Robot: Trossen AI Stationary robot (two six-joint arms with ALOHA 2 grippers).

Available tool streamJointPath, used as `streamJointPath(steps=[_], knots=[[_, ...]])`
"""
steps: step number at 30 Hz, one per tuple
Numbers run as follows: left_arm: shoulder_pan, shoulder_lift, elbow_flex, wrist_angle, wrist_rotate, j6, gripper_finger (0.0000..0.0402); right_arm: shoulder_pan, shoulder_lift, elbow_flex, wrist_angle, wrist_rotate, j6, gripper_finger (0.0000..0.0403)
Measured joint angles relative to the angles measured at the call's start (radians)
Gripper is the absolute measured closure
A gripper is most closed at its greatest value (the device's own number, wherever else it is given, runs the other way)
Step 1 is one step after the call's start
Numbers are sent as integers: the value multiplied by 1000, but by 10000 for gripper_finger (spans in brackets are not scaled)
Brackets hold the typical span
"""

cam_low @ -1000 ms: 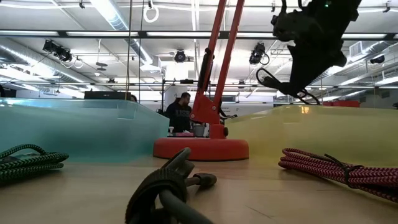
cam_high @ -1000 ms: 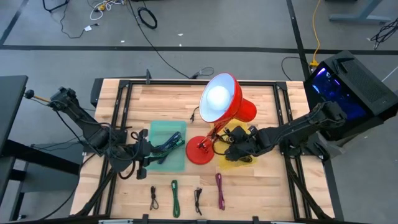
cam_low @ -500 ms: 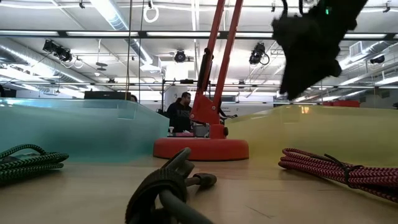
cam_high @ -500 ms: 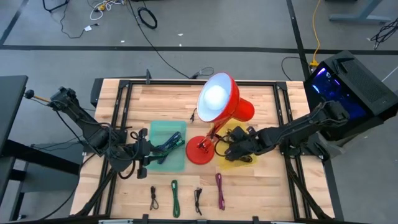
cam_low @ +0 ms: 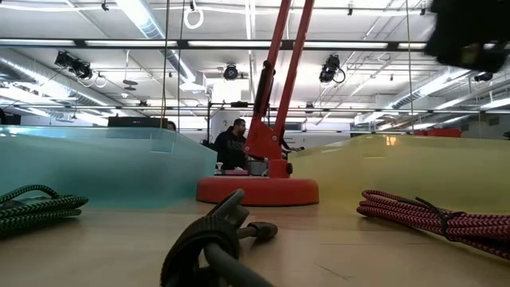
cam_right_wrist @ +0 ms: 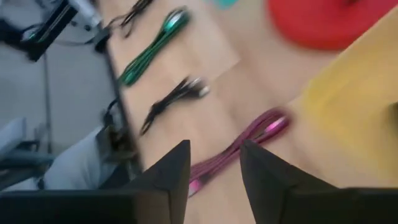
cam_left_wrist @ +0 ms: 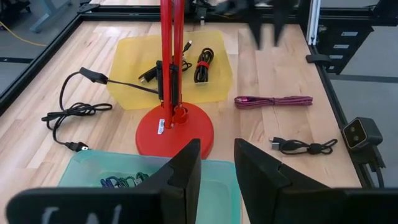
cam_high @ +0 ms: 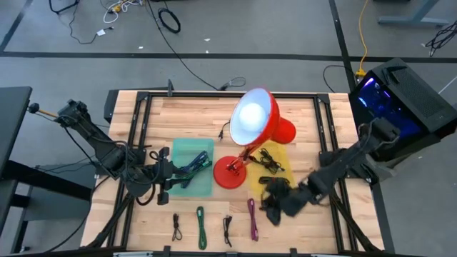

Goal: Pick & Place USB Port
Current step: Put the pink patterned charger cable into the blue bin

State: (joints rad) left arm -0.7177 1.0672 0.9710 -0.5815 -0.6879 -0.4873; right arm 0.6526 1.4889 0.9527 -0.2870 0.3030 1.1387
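Several coiled USB cables lie near the table's front edge: black (cam_high: 176, 227), green (cam_high: 201, 227), black (cam_high: 228, 228) and magenta (cam_high: 252, 218). My right gripper (cam_high: 275, 208) hovers open just right of the magenta cable (cam_right_wrist: 236, 149), off the near edge of the yellow tray (cam_high: 280, 178). Black cables (cam_high: 268, 158) lie in that tray. My left gripper (cam_high: 168, 178) waits open at the left side of the teal tray (cam_high: 203, 187), which holds cables (cam_high: 191, 168); nothing is between its fingers (cam_left_wrist: 186, 168).
A red desk lamp stands between the trays, its base (cam_high: 230, 173) on the table and its lit head (cam_high: 253, 121) above the yellow tray's far left corner. Its black cord (cam_left_wrist: 74, 115) trails over the table. Black rails (cam_high: 136, 143) frame the table.
My right gripper has let go of a black cable over the yellow tray; the cable no longer hangs under it. The gripper has then travelled toward the table's near edge, out past the tray, and now stands by the magenta cable.
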Motion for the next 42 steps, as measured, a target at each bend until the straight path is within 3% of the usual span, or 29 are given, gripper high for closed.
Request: streamJointPath(steps=[7, 13, 27, 42], knots=[[0, 0, 0, 0, -16, 0, 299, 132, 147, 0, 179, 52, 101, 280], [0, 0, 0, 0, -19, -1, 299, 154, 294, 0, 334, -65, 112, 282], [0, 0, 0, 0, -19, -7, 299, 101, 355, 0, 246, -34, 215, 282], [0, 0, 0, 1, -16, -8, 299, 44, 400, 0, 318, -78, 181, 282]])
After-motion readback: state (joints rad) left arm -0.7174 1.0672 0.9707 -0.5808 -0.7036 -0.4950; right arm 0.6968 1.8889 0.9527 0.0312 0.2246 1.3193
